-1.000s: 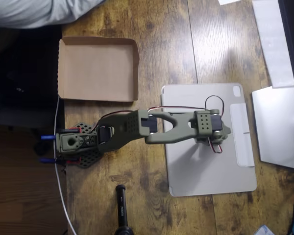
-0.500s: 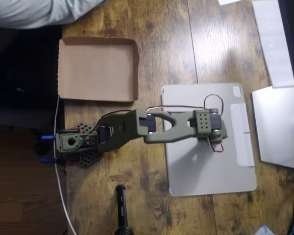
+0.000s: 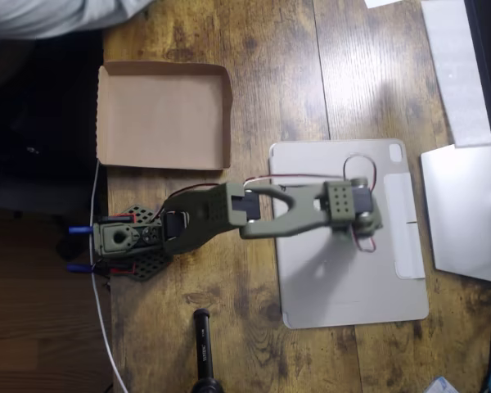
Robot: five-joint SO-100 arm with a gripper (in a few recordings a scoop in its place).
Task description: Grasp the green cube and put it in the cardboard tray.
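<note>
Wrist shifted slightly over grey tablet cover (image 3: 352,278)

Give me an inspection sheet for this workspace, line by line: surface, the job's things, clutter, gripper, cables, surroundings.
Surface: dark brown wooden plank table, worn grain.
Job's things: shallow brown cardboard tray at upper left, nothing in it; small green cube not seen.
Clutter: flat grey tablet cover under the arm's far end; black cylindrical object at the bottom edge; white sheets at right.
Gripper: hidden beneath the olive-green robot arm's wrist, over the grey cover; open or shut cannot be told.
Cables: red and black wires looped at the wrist; white cable running down past the base.
Surroundings: grey fabric sleeve at top left; dark floor left of the table.
</note>
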